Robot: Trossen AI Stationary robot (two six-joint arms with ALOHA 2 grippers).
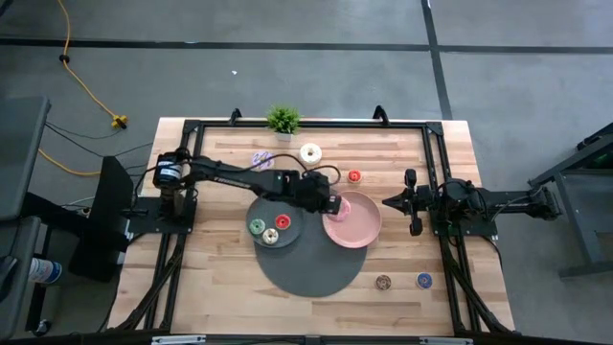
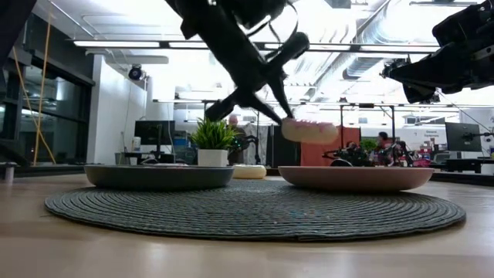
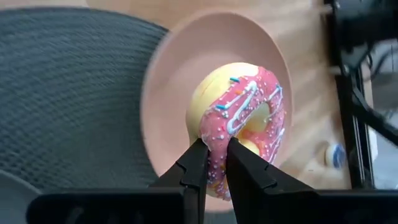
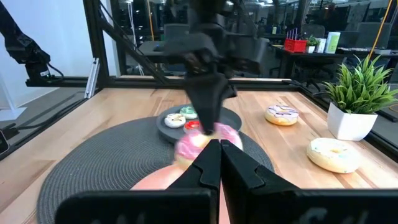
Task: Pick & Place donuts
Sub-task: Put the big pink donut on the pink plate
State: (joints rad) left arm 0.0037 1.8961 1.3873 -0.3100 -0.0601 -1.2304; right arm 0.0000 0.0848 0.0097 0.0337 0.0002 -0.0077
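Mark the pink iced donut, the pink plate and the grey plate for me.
pink iced donut (image 3: 245, 118): left wrist view, on its icing.
pink plate (image 1: 361, 230): high view, on its bare inside.
grey plate (image 2: 158, 176): low view, on its outer wall.

Overhead: looks straight down from well above, takes in the whole wooden table (image 1: 220, 287), both arms and the grey floor around. Low: sits at tabletop height, close to the round grey mat (image 2: 255, 208), faces level across it into the lit room behind. Left wrist: looks steeply down past its own left gripper (image 3: 214, 146), very near the pink donut (image 3: 245, 124) and the pink plate (image 3: 168, 87). Right wrist: rides the right gripper (image 4: 220, 147), faces level across the table toward the other arm, from farther off. Shared by all four: pink plate and mat; potted plant (image 4: 357, 102) shared by overhead, low and right wrist.
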